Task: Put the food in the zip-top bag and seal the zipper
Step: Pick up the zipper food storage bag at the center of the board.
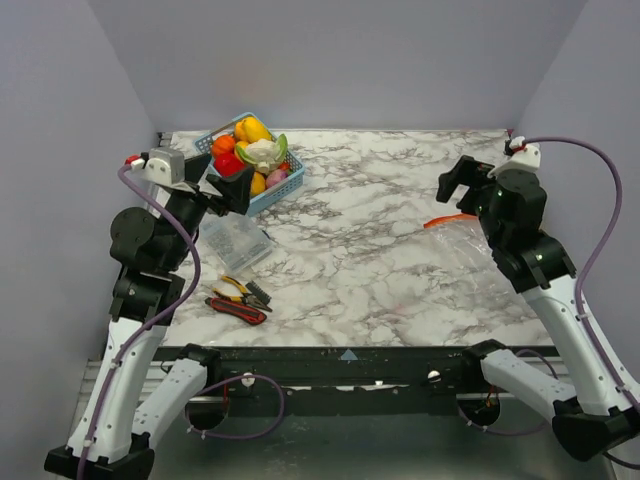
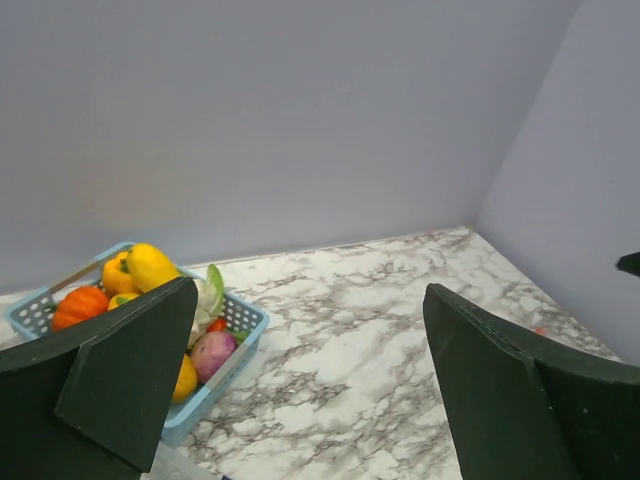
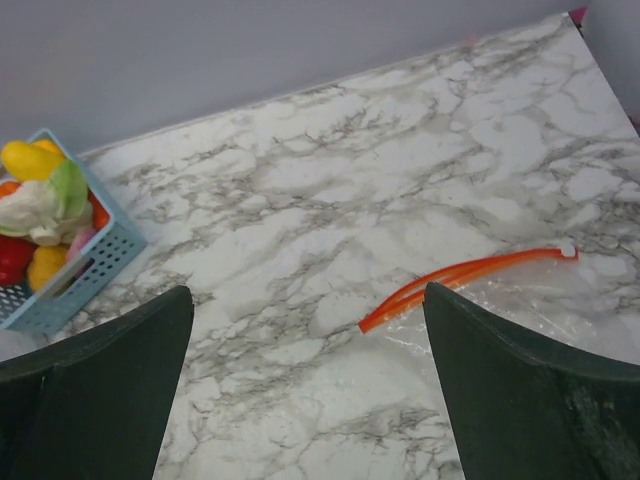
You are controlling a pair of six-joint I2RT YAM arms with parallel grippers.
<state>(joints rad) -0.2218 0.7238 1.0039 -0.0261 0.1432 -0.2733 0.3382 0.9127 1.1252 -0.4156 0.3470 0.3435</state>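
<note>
Left fingers [image 1: 235, 190]: standing spread wide with nothing between them, hovering over the near side of the basket at the far left.
Right fingers [image 1: 460, 180]: standing spread wide as well, gripping nothing, hanging above the tabletop just far-left of the bag.
Food [image 1: 250, 150]: sitting heaped in the blue lattice basket [image 1: 272, 198] at the far-left corner, with yellow, orange, red, purple and white-and-green pieces showing.
Zip-top bag [image 3: 560, 320]: lying flat on the right side of the tabletop, well apart from the basket, and passing partly under the right arm in the top view.
Zipper [image 3: 480, 268]: running along the bag's far edge, its orange-red tracks parting into two strands toward the left end.
Clear packet of grey bits [image 1: 235, 240]: lying just near of the basket, beside the left arm.
Red and yellow-and-black tools [image 1: 238, 298]: lying together close to the near-left edge.
Tabletop [image 1: 380, 270]: showing white marble with grey veins between the basket and the bag.
</note>
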